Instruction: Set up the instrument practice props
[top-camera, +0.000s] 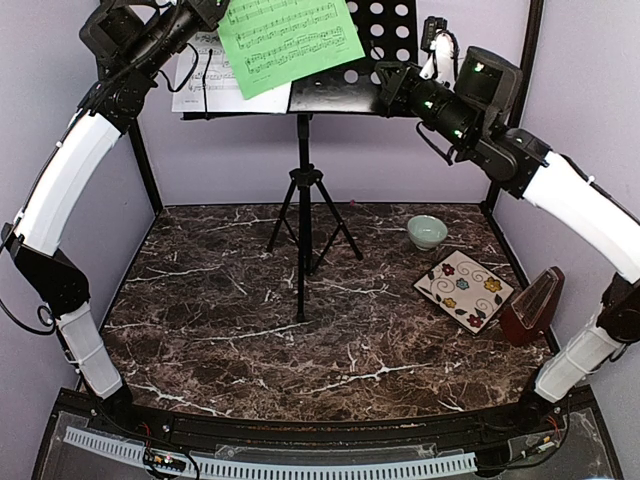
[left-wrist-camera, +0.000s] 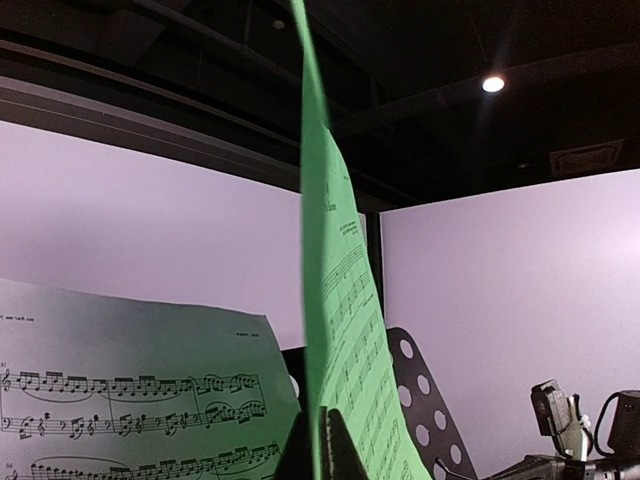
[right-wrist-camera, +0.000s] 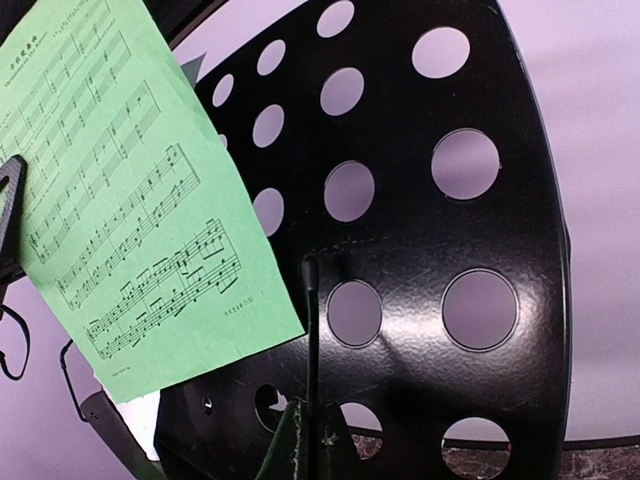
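The black perforated music stand (top-camera: 385, 50) rises on tripod legs at the back middle. A white music sheet (top-camera: 205, 80) rests on the left of its desk. My left gripper (top-camera: 215, 12) is shut on the green music sheet (top-camera: 290, 40), holding it in front of the desk. In the left wrist view the left gripper (left-wrist-camera: 322, 450) pinches the green sheet (left-wrist-camera: 345, 300) edge-on, with the white sheet (left-wrist-camera: 130, 400) behind. My right gripper (right-wrist-camera: 312, 440) is shut on the stand's thin black page-holder wire (right-wrist-camera: 311, 330), right of the green sheet (right-wrist-camera: 130, 190). The reddish-brown metronome (top-camera: 533, 305) stands at the right.
A square floral plate (top-camera: 464, 289) lies at the right of the marble table. A small pale-green bowl (top-camera: 427, 231) sits behind it. Lilac walls with black corner posts close in the back and both sides.
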